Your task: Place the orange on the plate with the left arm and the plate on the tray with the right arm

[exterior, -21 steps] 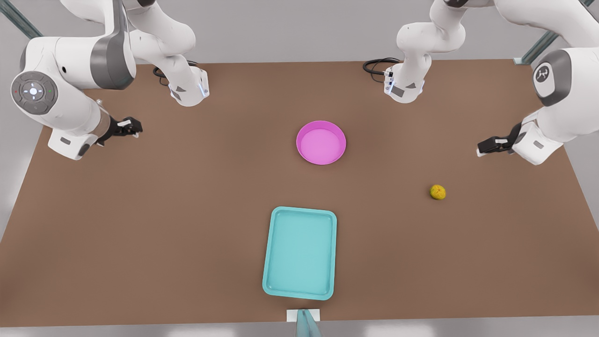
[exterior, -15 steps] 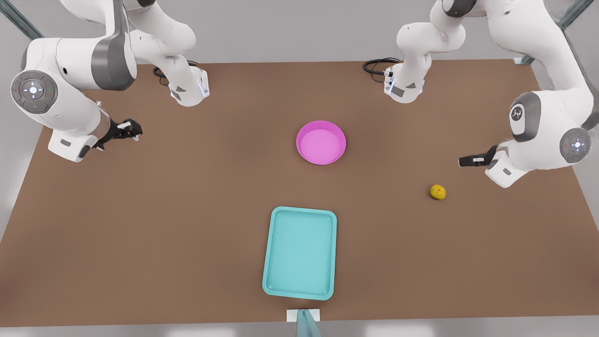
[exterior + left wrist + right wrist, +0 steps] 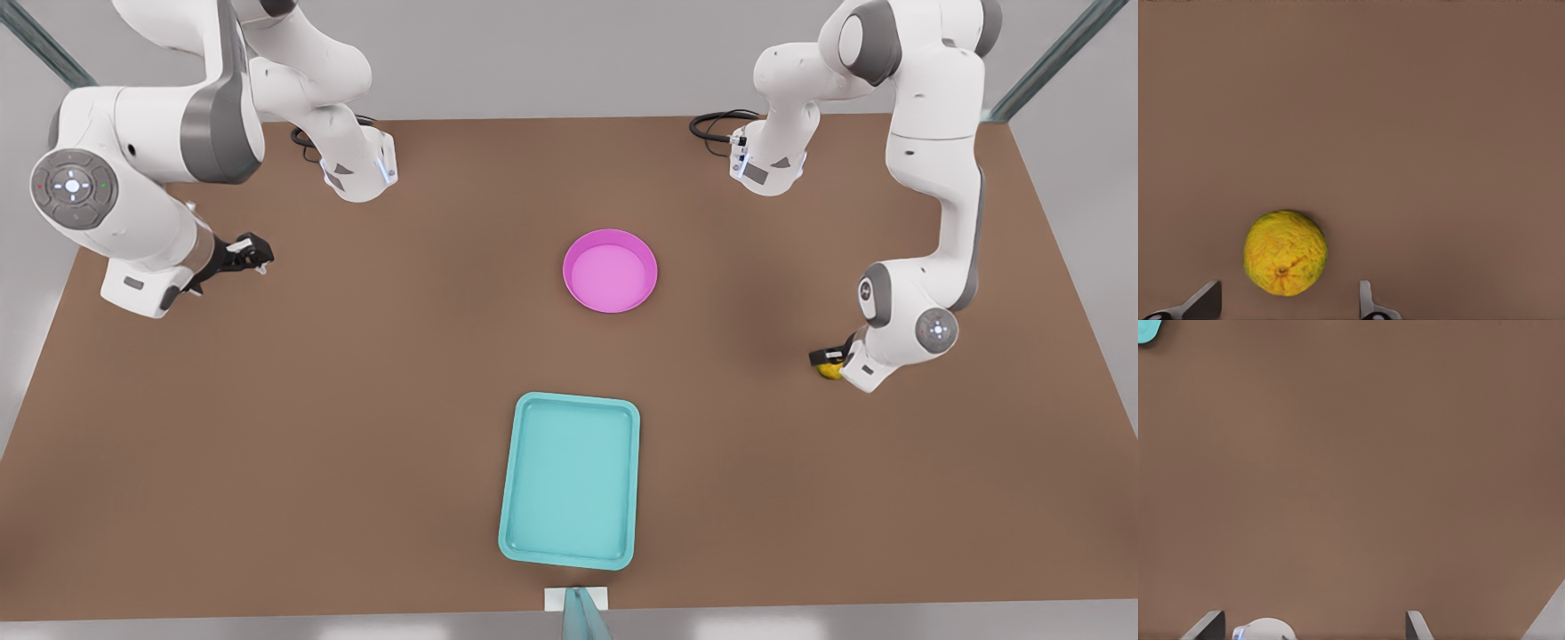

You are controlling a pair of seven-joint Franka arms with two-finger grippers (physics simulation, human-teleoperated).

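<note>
Orange (image 3: 829,372) is lying on the table (image 3: 356,400) at four o'clock from the plate (image 3: 610,270); I am watching my left gripper (image 3: 1288,308) straddling it, jaws spread wide, gripping nothing. Right gripper (image 3: 253,254) is hovering at nine o'clock, open and empty. Tray (image 3: 570,481) is sitting at six o'clock.

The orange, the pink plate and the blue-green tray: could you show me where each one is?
orange (image 3: 1285,253): left wrist view, middle of its mottled skin.
plate (image 3: 610,271): front view, centre of its pink floor.
tray (image 3: 570,482): front view, middle of its flat bottom.
</note>
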